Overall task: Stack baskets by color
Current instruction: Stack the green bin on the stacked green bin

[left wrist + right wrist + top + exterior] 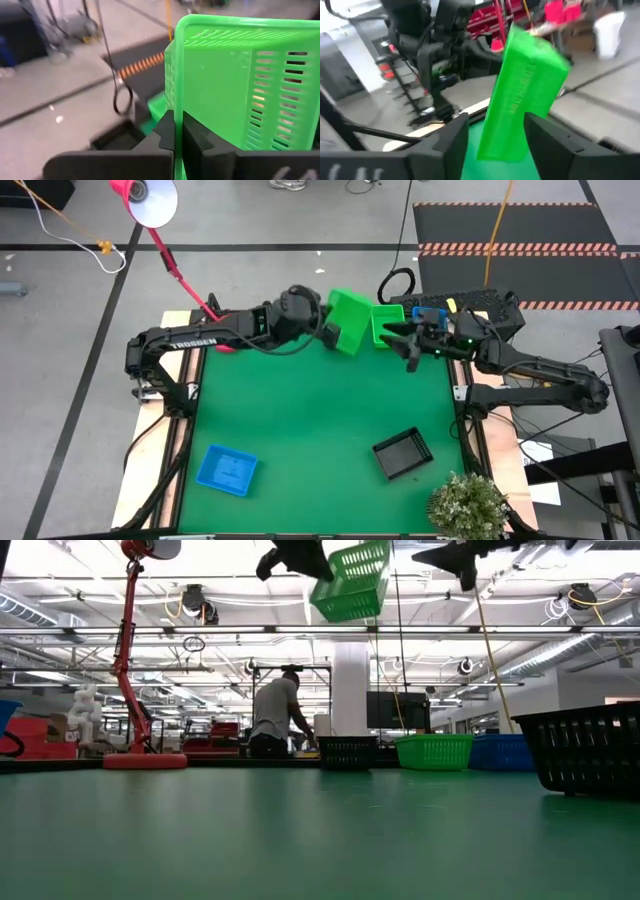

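Clearly, left arm (190, 340) reads "TROSSEN".

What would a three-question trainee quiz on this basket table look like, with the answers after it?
1. True or false: the left gripper is shut on the rim of a lifted green basket.
2. How do the right gripper's fingers stand? A) clamped on a black basket B) open, with the lifted basket beyond their tips C) resting on the mat
3. Fill in: on the green mat, the blue basket lies nearer the ___ arm's side.

Key: 1 true. 2 B. 3 left; the black basket lies toward the right arm's side, and a second green basket sits at the far edge.
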